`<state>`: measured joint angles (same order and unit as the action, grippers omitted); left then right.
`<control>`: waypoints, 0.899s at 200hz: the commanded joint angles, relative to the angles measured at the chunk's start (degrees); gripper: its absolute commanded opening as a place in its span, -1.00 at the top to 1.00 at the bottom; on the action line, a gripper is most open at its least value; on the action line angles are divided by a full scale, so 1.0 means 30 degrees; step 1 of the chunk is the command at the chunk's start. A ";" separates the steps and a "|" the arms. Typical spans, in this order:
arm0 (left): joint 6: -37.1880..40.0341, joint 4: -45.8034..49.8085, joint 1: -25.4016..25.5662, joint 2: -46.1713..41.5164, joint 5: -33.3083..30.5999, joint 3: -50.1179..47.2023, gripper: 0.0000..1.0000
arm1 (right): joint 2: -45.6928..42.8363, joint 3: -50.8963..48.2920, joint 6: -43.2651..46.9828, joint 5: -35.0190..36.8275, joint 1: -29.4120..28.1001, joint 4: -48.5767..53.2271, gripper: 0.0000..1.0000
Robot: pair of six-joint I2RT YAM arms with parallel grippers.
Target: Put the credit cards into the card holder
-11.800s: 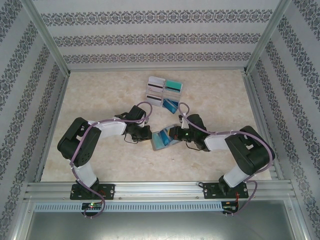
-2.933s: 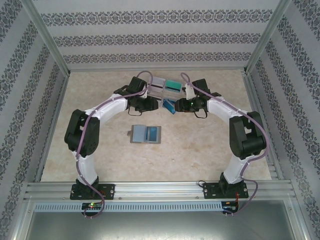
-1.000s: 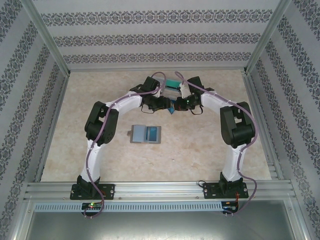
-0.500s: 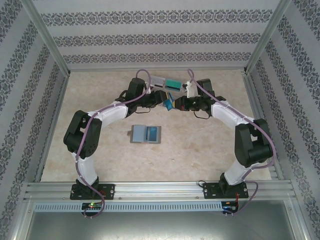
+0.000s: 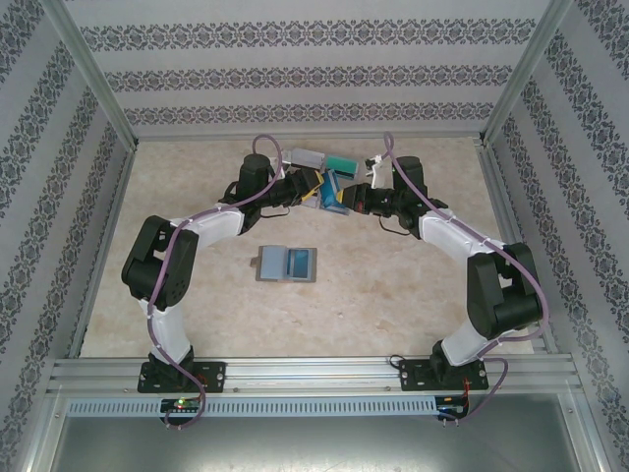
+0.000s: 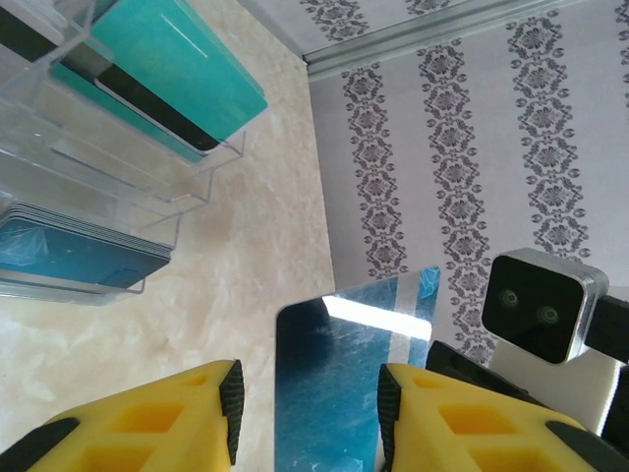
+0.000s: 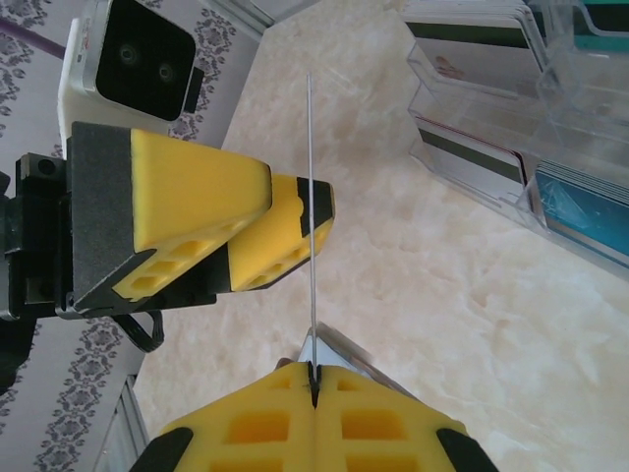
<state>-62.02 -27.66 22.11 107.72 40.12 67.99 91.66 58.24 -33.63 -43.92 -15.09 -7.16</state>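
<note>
A blue credit card (image 6: 339,379) hangs above the table, and my right gripper (image 7: 314,372) is shut on one of its edges. From the right wrist the card (image 7: 311,197) is a thin edge-on line. My left gripper (image 6: 311,393) is open, its yellow fingers (image 7: 285,231) standing on either side of the card; a gap shows at the left pad (image 6: 232,408). In the top view the left gripper (image 5: 309,183) and right gripper (image 5: 346,198) meet at the card (image 5: 332,193), just in front of the rack. The card holder (image 5: 287,264) lies open on the table, nearer the arms.
A clear four-part rack (image 5: 319,169) stands at the back middle. It holds teal cards (image 6: 167,69), blue cards (image 6: 69,251) and white-grey striped cards (image 7: 472,39). Patterned walls (image 5: 295,74) close in the table on three sides.
Both grippers have shifted a little toward the back, close to the rack, with the blue card still between them. Both arms' elbows have stayed out at the sides.
</note>
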 commanded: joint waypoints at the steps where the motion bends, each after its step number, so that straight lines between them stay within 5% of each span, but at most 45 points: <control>1: -0.0557 -0.1543 -0.0019 0.0045 0.0841 0.0537 0.19 | -0.0154 0.0015 -0.1022 -0.1234 0.0114 -0.1521 0.94; 25: -0.0783 -0.1902 0.0006 0.0323 0.1342 0.0994 0.29 | 0.0172 -0.0062 -0.1608 -0.1907 0.0109 -0.2218 0.94; 65: -0.0640 -0.1899 -0.0045 0.0333 0.1672 0.1328 0.75 | 0.0440 -0.0108 -0.1865 -0.2292 0.0164 -0.2293 0.90; 88: -0.0157 -0.1323 -0.0144 0.0122 0.1899 0.1426 0.93 | 0.0147 -0.0160 -0.1581 -0.2322 0.0539 -0.1867 0.40; 110: 0.0736 -0.0022 -0.0246 0.0037 0.2598 0.1843 0.98 | -0.0058 -0.0057 -0.1579 -0.2530 0.1093 -0.1745 0.20; 180: 0.1344 0.0884 -0.0214 0.0216 0.4418 0.2441 1.00 | 0.0391 0.0901 -0.1740 -0.3034 0.1253 -0.1921 0.27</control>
<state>-59.90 -25.98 21.74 108.22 49.89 73.65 92.38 58.46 -39.11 -50.76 -11.11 -11.44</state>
